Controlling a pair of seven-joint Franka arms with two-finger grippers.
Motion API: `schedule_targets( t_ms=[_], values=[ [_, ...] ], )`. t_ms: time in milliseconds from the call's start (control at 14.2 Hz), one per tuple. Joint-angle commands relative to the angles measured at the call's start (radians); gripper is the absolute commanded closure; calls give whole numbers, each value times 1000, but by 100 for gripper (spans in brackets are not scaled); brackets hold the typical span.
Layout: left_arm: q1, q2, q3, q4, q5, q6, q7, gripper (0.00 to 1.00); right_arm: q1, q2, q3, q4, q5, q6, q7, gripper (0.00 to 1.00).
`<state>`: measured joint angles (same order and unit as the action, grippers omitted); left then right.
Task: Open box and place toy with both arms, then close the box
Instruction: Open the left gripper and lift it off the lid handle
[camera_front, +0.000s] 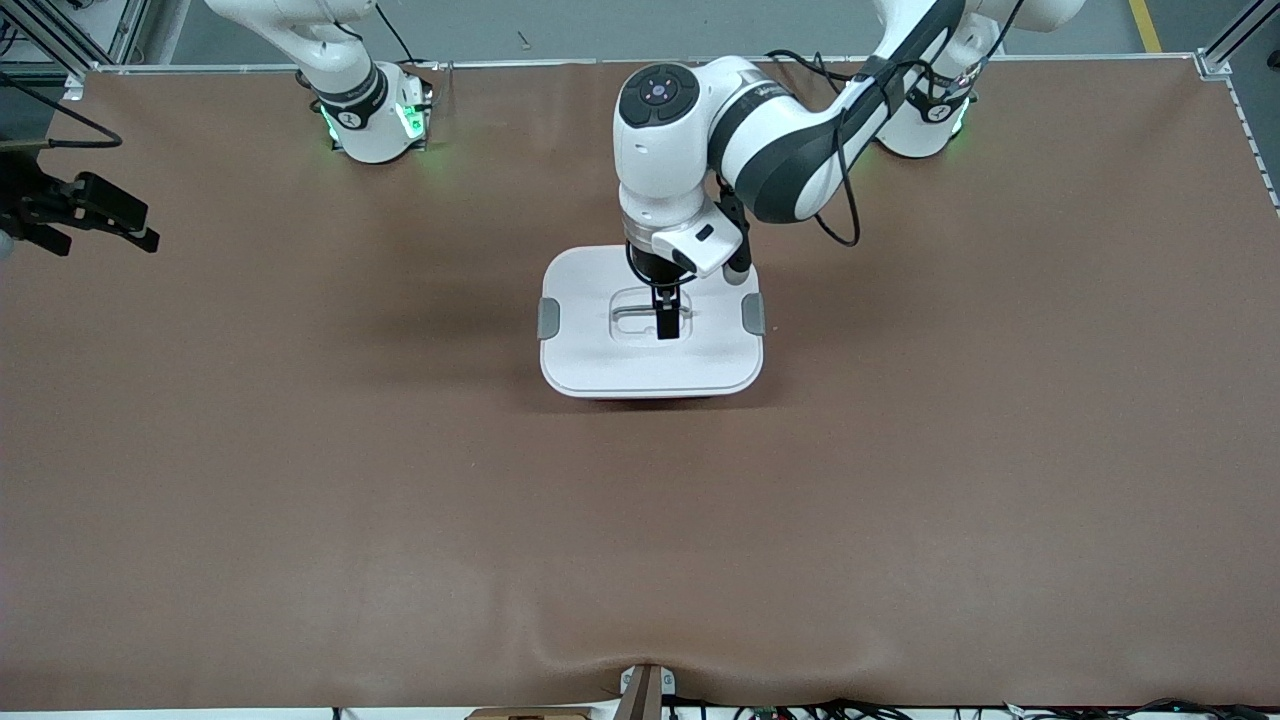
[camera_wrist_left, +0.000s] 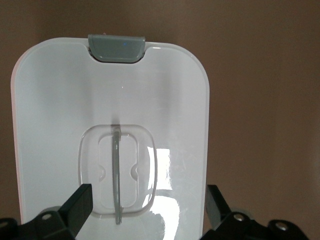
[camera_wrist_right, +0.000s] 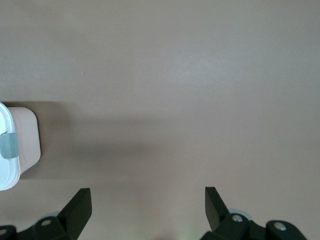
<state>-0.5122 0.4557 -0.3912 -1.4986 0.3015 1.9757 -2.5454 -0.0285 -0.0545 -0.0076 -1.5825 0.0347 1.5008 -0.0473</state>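
Left gripper (camera_front: 666, 318) hangs right over the handle (camera_wrist_left: 118, 172) set in the dip at the middle of the lid (camera_front: 650, 355), fingers spread wide and holding nothing; in the left wrist view one finger (camera_wrist_left: 80, 202) sits on each flank of the dip with the thin handle bar running between them. Still well above the lid, not touching it

Box (camera_front: 651, 322) stands mid-table, lid on and looks seated flat, grey clip (camera_front: 548, 317) on the end toward the right arm, second clip (camera_front: 753, 313) on the end toward the left arm. Both seem down, hard to say if latched. Toy not visible in any view, so can't place it; could be inside, lid hides it

Right gripper (camera_wrist_right: 145, 210) parked over bare table (camera_front: 300, 480) at the right arm's end, well apart from the box, fingers wide apart and empty, arm waiting. Its wrist view catches just a corner of the box

Step judged: either grabbing the handle to lift the lid, or just set the lid down to close, can't tell which

To do well if lifting:
- keep bar centred between fingers, drop straight down into the dip before closing
- close fully on bar, not the dip's rim
- check clips free first, else whole box lifts
- pull straight up, no tilt

Risk: thin smooth bar slips, light box drags along
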Motion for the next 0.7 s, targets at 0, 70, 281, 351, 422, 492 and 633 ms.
schedule_targets(
  t_ms=[0, 70, 281, 351, 422, 492, 633],
  values=[
    [12, -11, 0, 32, -5, -58, 117, 0, 4, 5, 3, 15, -7, -4, -2, 0],
    [35, -18, 0, 32, -27, -75, 169, 0, 4, 5, 5, 15, -6, -4, -2, 0],
    [84, -43, 0, 32, -58, -121, 313, 0, 35, 2, 5, 18, -10, -5, 7, 0],
    [98, -48, -3, 34, -58, -129, 364, 0, 35, 4, 5, 16, -12, -4, 7, 0],
    [112, -57, -3, 35, -58, -132, 407, 0, 35, 4, 5, 16, -10, -5, 7, 0],
    [122, -61, -3, 35, -58, -135, 459, 0, 33, 2, 5, 16, -10, -10, 7, 0],
    [150, -72, -5, 35, -58, -173, 580, 0, 35, 4, 5, 16, -10, -5, 7, 0]
  ],
)
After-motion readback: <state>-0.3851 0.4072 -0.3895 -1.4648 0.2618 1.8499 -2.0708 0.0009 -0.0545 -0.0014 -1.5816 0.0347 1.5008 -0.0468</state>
